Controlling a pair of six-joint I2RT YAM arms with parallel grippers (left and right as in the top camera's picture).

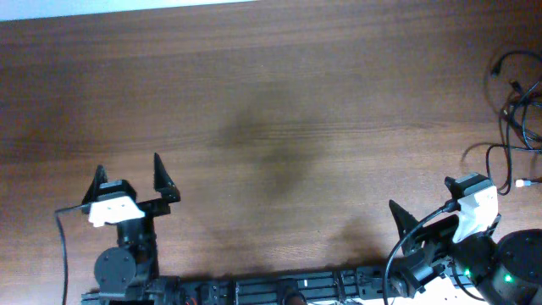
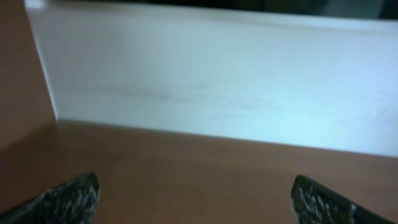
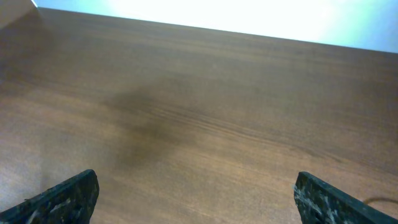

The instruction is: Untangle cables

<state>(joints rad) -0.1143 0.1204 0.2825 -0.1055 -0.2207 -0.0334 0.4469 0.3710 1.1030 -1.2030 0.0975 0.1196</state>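
Note:
The cables (image 1: 515, 114) are thin black cords in a loose tangle at the table's far right edge, partly cut off by the frame; one end with a white tip (image 1: 521, 183) lies near my right arm. My right gripper (image 1: 422, 196) is open and empty, low over the table to the left of the tangle; in the right wrist view its fingers (image 3: 196, 196) frame only bare wood. My left gripper (image 1: 127, 174) is open and empty at the front left, far from the cables; its fingers also show in the left wrist view (image 2: 196, 199).
The brown wooden table (image 1: 271, 110) fills the overhead view. The arm bases and a black rail (image 1: 279, 288) sit along the front edge. A thick black arm cable (image 1: 63, 246) hangs by the left arm. A pale wall (image 2: 217, 81) stands beyond the table's far edge.

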